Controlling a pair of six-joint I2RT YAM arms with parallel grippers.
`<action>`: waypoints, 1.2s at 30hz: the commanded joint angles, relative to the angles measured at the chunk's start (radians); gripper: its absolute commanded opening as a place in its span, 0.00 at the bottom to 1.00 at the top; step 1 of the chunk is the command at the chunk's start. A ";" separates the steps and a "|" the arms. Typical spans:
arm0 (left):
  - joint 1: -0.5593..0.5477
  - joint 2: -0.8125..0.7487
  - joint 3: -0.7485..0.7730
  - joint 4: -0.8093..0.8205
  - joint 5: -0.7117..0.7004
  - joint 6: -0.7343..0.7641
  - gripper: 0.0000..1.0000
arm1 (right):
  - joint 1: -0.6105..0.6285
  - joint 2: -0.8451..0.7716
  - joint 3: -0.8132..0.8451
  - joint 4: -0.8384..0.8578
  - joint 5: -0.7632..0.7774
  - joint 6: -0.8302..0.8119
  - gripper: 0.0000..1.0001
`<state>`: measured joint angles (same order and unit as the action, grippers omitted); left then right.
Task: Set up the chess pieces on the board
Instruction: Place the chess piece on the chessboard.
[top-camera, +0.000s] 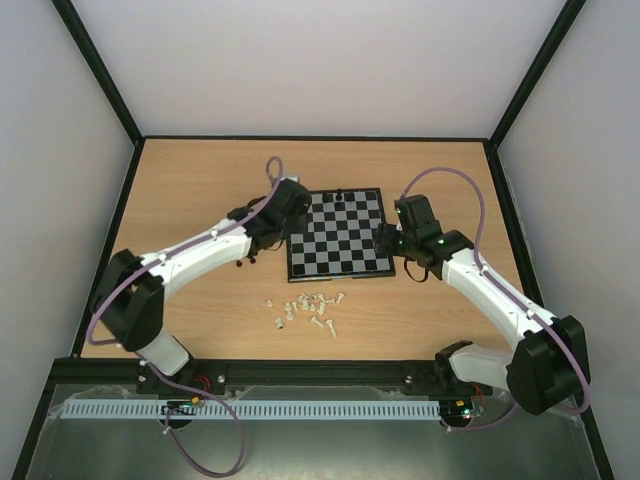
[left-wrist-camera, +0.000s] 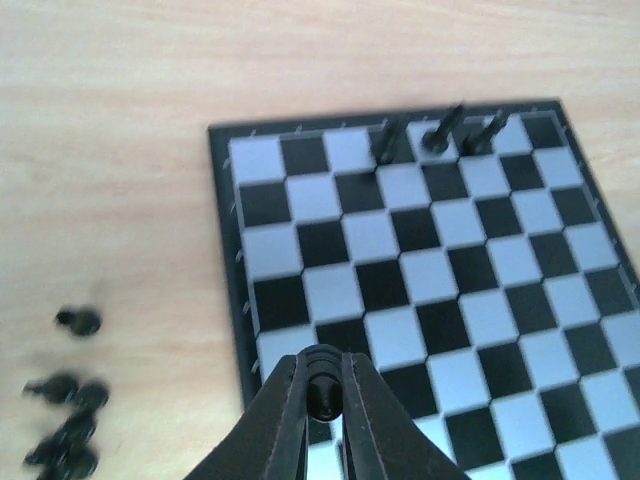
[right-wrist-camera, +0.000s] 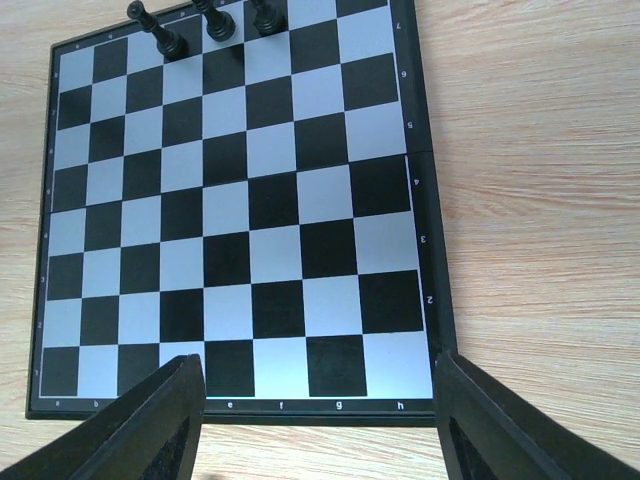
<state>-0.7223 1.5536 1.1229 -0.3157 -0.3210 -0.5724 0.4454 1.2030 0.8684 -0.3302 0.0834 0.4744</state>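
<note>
The board (top-camera: 345, 240) lies flat in the middle of the table. Three black chess pieces (left-wrist-camera: 437, 132) stand on its far row, also seen in the right wrist view as black chess pieces (right-wrist-camera: 217, 22). My left gripper (left-wrist-camera: 323, 400) hovers over the board's (left-wrist-camera: 420, 270) left side, shut on a small black chess piece (left-wrist-camera: 323, 385). My right gripper (right-wrist-camera: 320, 420) is open at the board's (right-wrist-camera: 240, 200) right edge, its fingers (right-wrist-camera: 150, 430) wide apart with nothing between them. White chess pieces (top-camera: 308, 308) lie scattered on the wood in front of the board.
Several loose black pieces (left-wrist-camera: 65, 420) lie on the wood left of the board. Black-framed walls enclose the wooden table (top-camera: 200, 180). Both arms (top-camera: 190, 260) reach in from the near edge.
</note>
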 joint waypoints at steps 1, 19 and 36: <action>0.038 0.172 0.168 -0.046 0.031 0.080 0.10 | 0.004 -0.027 -0.020 -0.009 -0.005 -0.004 0.63; 0.109 0.616 0.638 -0.065 0.107 0.125 0.12 | 0.004 -0.013 -0.033 0.015 -0.046 -0.008 0.63; 0.140 0.701 0.689 -0.051 0.094 0.125 0.12 | 0.004 0.000 -0.036 0.028 -0.067 -0.012 0.63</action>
<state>-0.5938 2.2250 1.7718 -0.3618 -0.2180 -0.4561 0.4454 1.1934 0.8455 -0.3073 0.0280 0.4744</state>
